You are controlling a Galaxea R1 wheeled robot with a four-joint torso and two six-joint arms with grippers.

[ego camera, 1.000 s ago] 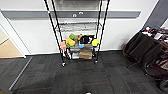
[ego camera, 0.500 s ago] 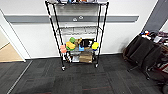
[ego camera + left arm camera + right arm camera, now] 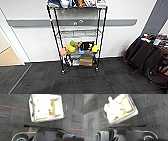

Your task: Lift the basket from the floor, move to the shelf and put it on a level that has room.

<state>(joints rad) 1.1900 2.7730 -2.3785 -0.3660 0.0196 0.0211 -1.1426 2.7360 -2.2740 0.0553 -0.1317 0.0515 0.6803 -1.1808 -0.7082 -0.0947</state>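
**Rack lower in the frame while the basket waits on the carpet**

Compared with the earlier head pictures, the whole scene has been shifted down and slightly shrunk, so the camera is judged to have been tilted up or moved slightly back from the wall; nothing on the rack itself appears to have been moved. The shelf [image 3: 79,37] is now seen in the centre of the head view, its top tier at the upper edge crowded with books [image 3: 75,3], a bare wire level [image 3: 79,33] below that, and a lower tier loaded with coloured toys [image 3: 75,48] above a cardboard box [image 3: 85,60].

The basket [image 3: 46,107] is seen from above in the upper middle of the left wrist view, resting on the floor [image 3: 13,117], with pale soft items piled inside. It is also seen in the upper left of the right wrist view [image 3: 121,109], lying at an angle. It is touched by nothing that can be made out. Whether the fingers of either gripper are apart or together cannot be told from these pictures.

Several risks are judged from this layout. A grasp taken on one rim only could tip the basket, and the loose contents heaped above the rim could be spilled. The soft woven wall could be crushed rather than held. At the rack, the basket could be knocked against a pole, and the rack, standing on wheels, could be rolled away by a push. The bare wire level leaves room, but a wrong choice of level could dislodge what is stored there
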